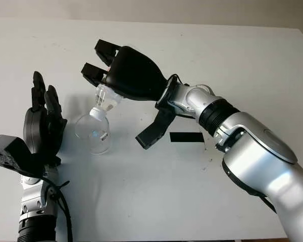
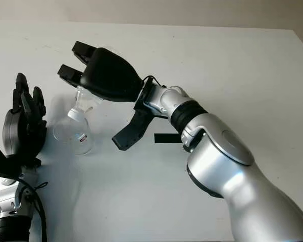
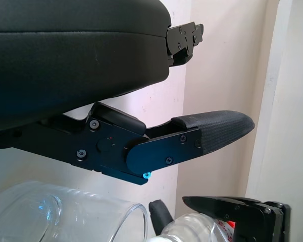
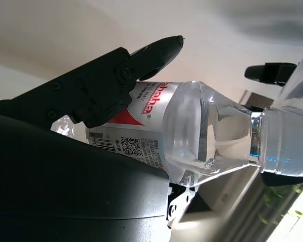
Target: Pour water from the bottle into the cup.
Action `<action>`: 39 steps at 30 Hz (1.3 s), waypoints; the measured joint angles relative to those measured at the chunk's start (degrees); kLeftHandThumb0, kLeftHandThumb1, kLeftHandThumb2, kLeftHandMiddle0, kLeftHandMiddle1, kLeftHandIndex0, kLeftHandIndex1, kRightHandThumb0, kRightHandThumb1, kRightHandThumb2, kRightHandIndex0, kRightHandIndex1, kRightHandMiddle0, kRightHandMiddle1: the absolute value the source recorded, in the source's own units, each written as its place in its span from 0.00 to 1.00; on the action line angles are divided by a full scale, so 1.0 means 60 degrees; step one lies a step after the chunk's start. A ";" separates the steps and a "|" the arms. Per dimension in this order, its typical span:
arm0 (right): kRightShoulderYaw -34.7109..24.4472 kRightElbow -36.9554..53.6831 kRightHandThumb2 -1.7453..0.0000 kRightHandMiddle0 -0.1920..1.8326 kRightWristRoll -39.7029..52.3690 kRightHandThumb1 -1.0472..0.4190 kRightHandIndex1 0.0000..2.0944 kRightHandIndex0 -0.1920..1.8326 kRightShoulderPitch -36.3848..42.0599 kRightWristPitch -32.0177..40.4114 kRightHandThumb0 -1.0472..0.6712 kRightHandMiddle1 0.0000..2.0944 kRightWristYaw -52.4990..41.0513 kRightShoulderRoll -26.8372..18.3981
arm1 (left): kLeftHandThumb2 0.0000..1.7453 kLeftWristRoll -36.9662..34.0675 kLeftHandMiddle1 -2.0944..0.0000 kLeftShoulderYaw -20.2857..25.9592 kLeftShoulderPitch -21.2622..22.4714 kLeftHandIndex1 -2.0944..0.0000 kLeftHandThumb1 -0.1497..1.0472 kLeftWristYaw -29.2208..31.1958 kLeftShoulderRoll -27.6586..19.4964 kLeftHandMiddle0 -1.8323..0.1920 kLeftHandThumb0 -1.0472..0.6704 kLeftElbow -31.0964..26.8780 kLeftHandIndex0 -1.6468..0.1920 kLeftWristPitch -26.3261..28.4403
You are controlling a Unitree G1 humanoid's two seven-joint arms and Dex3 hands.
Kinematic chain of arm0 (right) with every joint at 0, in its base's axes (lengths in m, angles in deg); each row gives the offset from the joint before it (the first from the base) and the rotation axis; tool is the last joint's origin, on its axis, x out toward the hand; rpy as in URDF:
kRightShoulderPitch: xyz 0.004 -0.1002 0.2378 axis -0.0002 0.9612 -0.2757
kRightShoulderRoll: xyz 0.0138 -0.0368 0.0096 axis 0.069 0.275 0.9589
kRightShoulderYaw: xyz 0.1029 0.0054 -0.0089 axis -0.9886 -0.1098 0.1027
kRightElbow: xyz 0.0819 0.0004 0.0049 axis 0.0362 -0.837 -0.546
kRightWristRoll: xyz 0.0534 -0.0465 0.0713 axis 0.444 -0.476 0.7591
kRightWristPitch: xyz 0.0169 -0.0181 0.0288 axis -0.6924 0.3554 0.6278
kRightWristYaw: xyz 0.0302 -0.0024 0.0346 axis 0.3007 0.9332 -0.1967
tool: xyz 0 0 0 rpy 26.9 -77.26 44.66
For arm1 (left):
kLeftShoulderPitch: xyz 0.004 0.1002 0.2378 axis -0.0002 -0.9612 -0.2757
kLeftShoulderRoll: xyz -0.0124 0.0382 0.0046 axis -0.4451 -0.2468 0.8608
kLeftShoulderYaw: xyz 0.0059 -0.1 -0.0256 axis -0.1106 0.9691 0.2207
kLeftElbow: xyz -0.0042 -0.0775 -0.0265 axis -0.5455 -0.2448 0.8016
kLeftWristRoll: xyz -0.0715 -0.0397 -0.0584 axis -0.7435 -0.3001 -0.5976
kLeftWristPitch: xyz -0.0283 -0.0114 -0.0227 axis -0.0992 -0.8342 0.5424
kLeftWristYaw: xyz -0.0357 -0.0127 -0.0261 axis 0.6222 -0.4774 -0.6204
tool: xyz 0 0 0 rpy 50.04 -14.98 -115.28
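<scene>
We see our right hand (image 1: 122, 70) gripping the clear bottle (image 1: 107, 97), tipped over the cup (image 1: 93, 132); our left hand (image 1: 41, 123), at nine o'clock, is open.

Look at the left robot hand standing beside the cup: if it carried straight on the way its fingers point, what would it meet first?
Probably nothing. The left robot hand, open, points along the white table toward its far edge, with the cup beside it and the right robot hand tipping the bottle off to that side. Depth is uncertain.

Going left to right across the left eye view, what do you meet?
Left hand, open → cup → right hand tipping the bottle → black strip on the table.
</scene>
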 measured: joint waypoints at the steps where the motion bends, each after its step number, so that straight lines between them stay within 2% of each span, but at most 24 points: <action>1: 0.0049 0.0030 0.95 0.43 -0.0031 0.00 1.00 0.64 -0.0010 0.0058 0.39 1.00 0.0058 0.0000 | 0.39 -0.0015 0.98 0.0001 0.0000 1.00 1.00 0.0002 0.0000 1.00 0.14 0.0000 1.00 0.0000; 16: 0.0164 0.0169 0.93 0.41 -0.0029 0.00 1.00 0.64 -0.0013 0.0252 0.39 1.00 0.0276 -0.0001 | 0.39 -0.0042 0.98 0.0000 0.0008 1.00 1.00 0.0006 0.0001 1.00 0.14 0.0008 1.00 -0.0004; 19: 0.0133 0.0166 0.94 0.39 0.0124 0.00 1.00 0.63 -0.0013 0.0038 0.39 1.00 0.0268 -0.0001 | 0.39 -0.0059 0.98 0.0010 0.0048 1.00 1.00 0.0014 0.0001 1.00 0.14 0.0067 1.00 -0.0016; 20: 0.0041 0.0147 0.94 0.42 0.0389 0.00 1.00 0.63 -0.0010 -0.0263 0.41 1.00 0.0178 0.0001 | 0.40 -0.0058 0.98 0.0012 0.0057 1.00 1.00 0.0015 0.0001 1.00 0.15 0.0074 1.00 -0.0017; 24: -0.1215 -0.0081 0.92 0.44 0.2493 0.02 1.00 0.60 0.0005 -0.2144 0.48 1.00 -0.1471 0.0099 | 0.40 -0.0056 0.97 0.0014 0.0079 1.00 1.00 0.0040 0.0000 1.00 0.15 0.0136 1.00 -0.0098; 28: -0.2311 -0.0273 0.91 0.44 0.4035 0.02 1.00 0.57 0.0070 -0.2805 0.54 1.00 -0.2947 0.0203 | 0.40 -0.0056 0.98 0.0013 0.0085 1.00 1.00 0.0047 0.0000 1.00 0.15 0.0154 1.00 -0.0121; 31: -0.3416 -0.0367 0.90 0.45 0.5607 0.01 1.00 0.57 0.0263 -0.3005 0.57 1.00 -0.4521 0.0347 | 0.40 -0.0066 0.98 0.0013 0.0085 1.00 1.00 0.0048 0.0001 1.00 0.15 0.0153 1.00 -0.0121; 34: -0.4913 -0.0408 0.86 0.48 0.7788 0.01 1.00 0.65 0.0623 -0.3044 0.56 1.00 -0.6833 0.0580 | 0.40 -0.0068 0.98 0.0011 0.0084 1.00 1.00 0.0047 0.0006 1.00 0.15 0.0153 1.00 -0.0126; 39: -0.6949 -0.0073 0.84 0.55 1.0607 0.00 1.00 0.65 0.1282 -0.2209 0.53 1.00 -0.9976 0.0755 | 0.41 -0.0066 0.97 0.0011 0.0085 1.00 1.00 0.0038 0.0042 0.99 0.14 0.0153 1.00 -0.0129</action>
